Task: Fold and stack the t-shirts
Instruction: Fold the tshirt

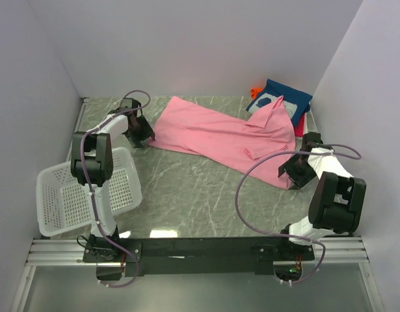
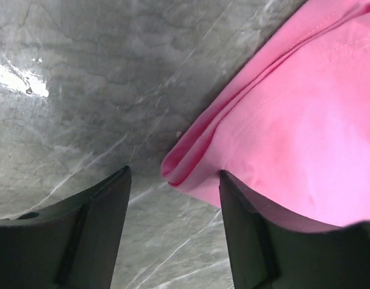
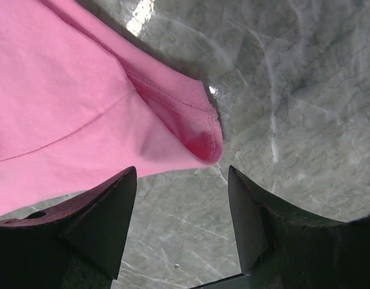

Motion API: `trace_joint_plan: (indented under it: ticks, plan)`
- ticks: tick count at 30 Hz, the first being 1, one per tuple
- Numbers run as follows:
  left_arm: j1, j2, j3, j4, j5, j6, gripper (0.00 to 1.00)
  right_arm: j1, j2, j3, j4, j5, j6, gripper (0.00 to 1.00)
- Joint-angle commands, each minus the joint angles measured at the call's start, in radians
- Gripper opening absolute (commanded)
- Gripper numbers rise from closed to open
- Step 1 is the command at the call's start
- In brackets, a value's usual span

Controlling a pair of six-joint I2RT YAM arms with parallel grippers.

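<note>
Left tool (image 1: 142, 133) hangs low at the near-left corner of the pink t-shirt (image 1: 219, 136), its 2 jaws standing apart and clamped on nothing. Its own camera shows the shirt's doubled hem corner lying on the grey marbled surface (image 2: 82, 78) in the gap between the jaws. The corner is closer to the jaw on the shirt's side, whose tip overlaps the cloth; whether that jaw presses on the cloth I cannot tell. The right tool (image 1: 296, 170) is low at the shirt's near-right corner, jaws spread, with nothing gripped. In its wrist view the shirt's stitched corner ends just beyond the gap. There 1 jaw overlaps the pink cloth while the other is over bare surface beside the shirt. The pink t-shirt lies spread in a long slanted band between the 2 tools, mostly flat, with creases and 1 flap raised in a peak near its far-right end. Just behind that end lies a folded pile: a navy t-shirt (image 1: 281, 101) with a white print on top, a red t-shirt (image 1: 302, 125) showing as an edge on the near side, beside the pink t-shirt, and a scrap of orange cloth (image 1: 255, 90) at the pile's far corner. The raised flap hides part of the navy t-shirt. A white mesh basket (image 1: 86, 195) sits well apart from the pink t-shirt, to its near left, beside the left arm (image 1: 95, 162).
</note>
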State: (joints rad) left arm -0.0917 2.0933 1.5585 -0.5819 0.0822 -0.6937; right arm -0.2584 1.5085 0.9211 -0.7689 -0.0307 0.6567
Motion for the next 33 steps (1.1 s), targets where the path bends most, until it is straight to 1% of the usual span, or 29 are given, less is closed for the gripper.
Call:
trace_joint_plan:
  ticks: [1,6,9,12,13,15,16,18,19,20,21,23,24,26,27,28,30,31,33]
  plan:
    - [0.003,-0.049,-0.029,0.031,0.014,0.003,0.65,-0.022,-0.045,-0.011,0.034,0.011,-0.006,0.69]
    - [0.003,-0.038,-0.038,0.056,0.028,-0.007,0.59,-0.039,-0.044,-0.027,0.042,0.002,-0.019,0.68]
    - [0.003,-0.026,-0.028,0.062,0.030,-0.013,0.52,-0.039,-0.039,-0.039,0.054,-0.003,-0.023,0.67]
    - [0.003,-0.012,-0.017,0.067,0.036,-0.017,0.46,-0.042,-0.027,-0.051,0.074,-0.009,-0.028,0.65]
    - [0.003,-0.009,-0.014,0.067,0.036,-0.017,0.43,-0.042,-0.016,-0.053,0.077,-0.011,-0.028,0.62]
    - [0.003,0.005,-0.002,0.065,0.040,-0.017,0.42,-0.042,-0.007,-0.054,0.086,-0.011,-0.029,0.59]
    - [0.003,0.008,0.002,0.063,0.041,-0.018,0.41,-0.042,0.001,-0.054,0.088,-0.009,-0.031,0.54]
    - [0.003,0.022,0.009,0.068,0.041,-0.018,0.37,-0.042,0.009,-0.057,0.092,-0.005,-0.029,0.49]
    - [0.003,0.028,0.012,0.070,0.042,-0.020,0.34,-0.041,0.016,-0.059,0.095,-0.003,-0.029,0.44]
    - [0.003,0.033,0.023,0.068,0.042,-0.020,0.32,-0.042,0.019,-0.057,0.097,-0.002,-0.031,0.42]
    - [0.003,0.043,0.028,0.065,0.041,-0.020,0.28,-0.042,0.024,-0.059,0.102,-0.002,-0.029,0.37]
    - [0.003,0.054,0.041,0.070,0.041,-0.021,0.22,-0.042,0.028,-0.056,0.103,-0.002,-0.031,0.32]
    - [0.004,0.063,0.046,0.071,0.041,-0.021,0.17,-0.042,0.036,-0.053,0.105,-0.003,-0.031,0.26]
    - [0.004,0.074,0.063,0.076,0.041,-0.021,0.11,-0.042,0.042,-0.048,0.103,-0.002,-0.034,0.21]
    - [0.004,0.086,0.069,0.074,0.041,-0.021,0.04,-0.042,0.045,-0.042,0.100,0.002,-0.035,0.18]
    - [0.006,0.091,0.075,0.073,0.041,-0.021,0.00,-0.042,0.050,-0.039,0.097,0.003,-0.040,0.11]
    - [0.007,0.103,0.089,0.074,0.042,-0.020,0.00,-0.042,0.053,-0.027,0.086,0.012,-0.046,0.05]
    - [0.009,0.103,0.090,0.077,0.037,-0.018,0.00,-0.042,0.053,-0.022,0.077,0.018,-0.052,0.00]
    - [0.013,0.091,0.083,0.091,0.025,-0.017,0.00,-0.044,0.042,-0.008,0.053,0.029,-0.058,0.00]
